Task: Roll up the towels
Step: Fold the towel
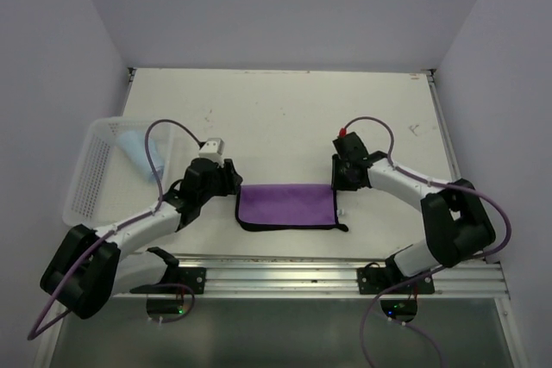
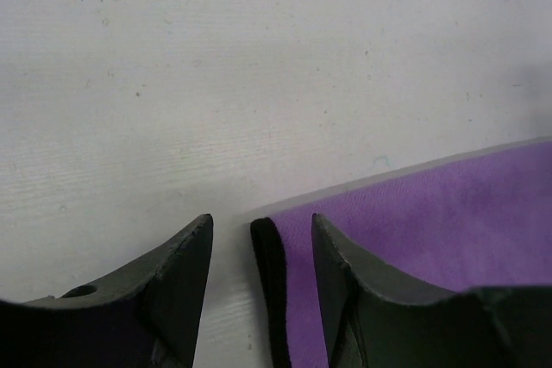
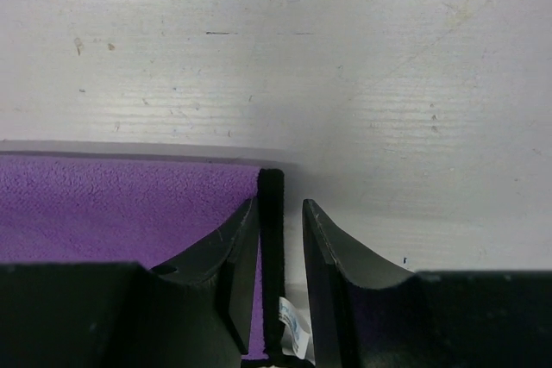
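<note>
Purple towel (image 1: 286, 206), flat on desk (image 1: 285, 118), long axis crosswise; left jaws and right jaws parted astride its end hems, unclenched.

The dark towel (image 1: 285, 206) lies flat on the bench (image 1: 285, 118) near its front edge, about midway across, purple face up. It shows as a wide rectangle with its long sides running left to right. A black edging (image 2: 269, 290) borders it, heaviest along the near side, and a small white tag (image 3: 293, 329) sticks out at the near right corner. The light blue towel (image 1: 138, 151) sits well apart to the left, bunched inside the white mesh basket (image 1: 86, 187), toward its far right part
</note>
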`<state>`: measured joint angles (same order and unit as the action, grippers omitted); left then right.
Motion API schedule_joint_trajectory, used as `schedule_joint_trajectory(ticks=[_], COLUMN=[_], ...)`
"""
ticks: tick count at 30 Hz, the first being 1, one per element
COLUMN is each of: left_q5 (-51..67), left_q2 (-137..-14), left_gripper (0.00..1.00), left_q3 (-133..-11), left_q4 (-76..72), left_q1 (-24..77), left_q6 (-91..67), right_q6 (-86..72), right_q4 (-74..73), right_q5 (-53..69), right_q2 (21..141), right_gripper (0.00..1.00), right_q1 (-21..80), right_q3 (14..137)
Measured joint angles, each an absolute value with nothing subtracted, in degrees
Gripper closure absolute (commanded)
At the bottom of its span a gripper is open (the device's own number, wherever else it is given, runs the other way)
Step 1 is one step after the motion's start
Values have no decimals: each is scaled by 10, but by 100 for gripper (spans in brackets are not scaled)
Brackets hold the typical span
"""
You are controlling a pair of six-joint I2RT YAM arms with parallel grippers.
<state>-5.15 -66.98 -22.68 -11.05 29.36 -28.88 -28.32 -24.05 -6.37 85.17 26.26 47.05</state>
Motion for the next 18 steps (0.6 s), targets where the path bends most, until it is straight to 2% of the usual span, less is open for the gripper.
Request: schedule_joint_trajectory(ticks=[6,12,15,16,18], left_q5=[-22,41,52,57,65], left_q2=[-635,-651,-680,-688,-695], left_gripper=[47,54,64,71,74], left_q3=[-255,-275,-275,-275,-274], left_q4=[-110,-130,-132,-132,-132], left_q1=[293,298,314,319,327], left_q6=[-279,-281,-283,-286,-290], right_q6=[-283,-280,-280,-280,-279], right_q4=[-245,-273,-286,-290,-298], right_q5=[-66,-67,-67,-66,-63], right_q2=[868,869,863,857,844], right_gripper=[67,66,66,69,73], right_q1=[263,263,263,263,263], right_q3=[483,535,561,567,574])
